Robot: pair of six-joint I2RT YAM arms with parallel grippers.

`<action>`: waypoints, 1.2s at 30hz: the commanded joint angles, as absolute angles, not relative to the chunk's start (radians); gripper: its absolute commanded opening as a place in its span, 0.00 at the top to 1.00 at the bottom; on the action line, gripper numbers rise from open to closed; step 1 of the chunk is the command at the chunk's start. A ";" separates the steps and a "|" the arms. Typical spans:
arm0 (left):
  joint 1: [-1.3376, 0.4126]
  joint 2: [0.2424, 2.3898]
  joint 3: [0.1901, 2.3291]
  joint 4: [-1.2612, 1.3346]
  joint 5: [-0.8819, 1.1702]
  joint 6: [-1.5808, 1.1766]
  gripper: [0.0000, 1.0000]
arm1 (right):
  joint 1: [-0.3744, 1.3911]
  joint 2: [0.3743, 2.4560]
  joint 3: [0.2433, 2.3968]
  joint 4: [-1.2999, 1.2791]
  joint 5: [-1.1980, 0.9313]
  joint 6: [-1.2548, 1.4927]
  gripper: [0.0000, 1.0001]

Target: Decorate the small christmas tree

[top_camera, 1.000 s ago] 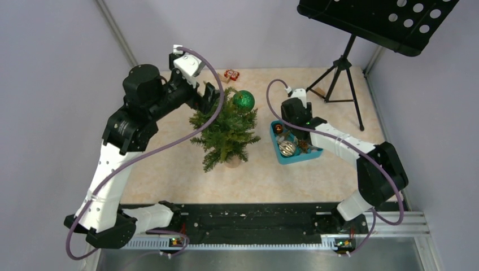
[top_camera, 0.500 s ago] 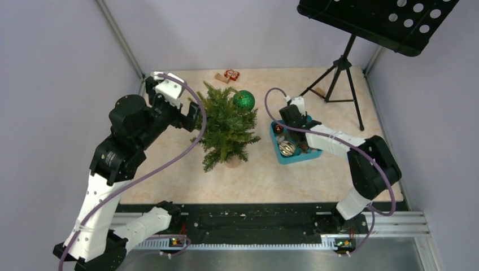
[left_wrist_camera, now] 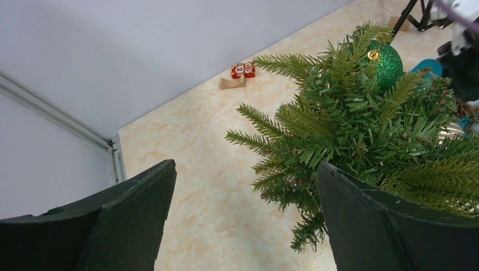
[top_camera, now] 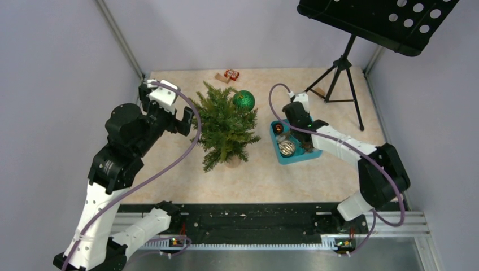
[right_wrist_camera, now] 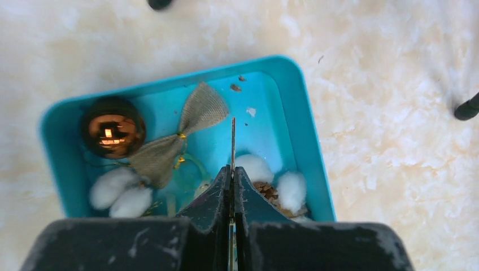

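tree: small christmas tree [top_camera: 226, 127] upright between both grippers | left gripper [top_camera: 188, 119]: spread wide, released, just beside its left branches | right gripper [right_wrist_camera: 232, 171]: clenched over teal tray [right_wrist_camera: 308, 121], right of tree

Closed gripper [right_wrist_camera: 232, 169], perhaps thread [right_wrist_camera: 233, 141], over tray [right_wrist_camera: 265, 124]

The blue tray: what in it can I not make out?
Right wrist view: the right gripper hides the blue tray's near part; a brown piece shows only partly.
Same view: the gripper pinches a thin strand; what it belongs to is hidden.
Top view: the right arm covers part of the tray; the silver ornament is too small for detail.
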State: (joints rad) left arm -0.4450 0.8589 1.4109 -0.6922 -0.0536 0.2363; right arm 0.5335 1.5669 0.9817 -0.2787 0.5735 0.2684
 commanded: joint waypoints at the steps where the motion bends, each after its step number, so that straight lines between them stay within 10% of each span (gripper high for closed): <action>1: -0.432 0.841 1.408 -0.634 -0.066 0.235 0.02 | 0.524 1.376 1.039 -0.271 0.501 0.242 1.00; 17: -0.353 0.776 1.368 -0.653 0.104 0.204 0.01 | 0.524 0.869 1.174 -0.141 -0.334 0.081 1.00; 36: -0.268 0.885 1.482 -0.823 0.314 0.185 0.05 | 0.694 1.514 2.279 -0.853 -0.315 -0.044 1.00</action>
State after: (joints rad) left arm -0.2741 0.8284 1.3872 -0.7860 0.2485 0.1993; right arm 0.6811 1.3651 2.0121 -0.5514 -0.3782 0.0425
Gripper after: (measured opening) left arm 0.960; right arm 0.008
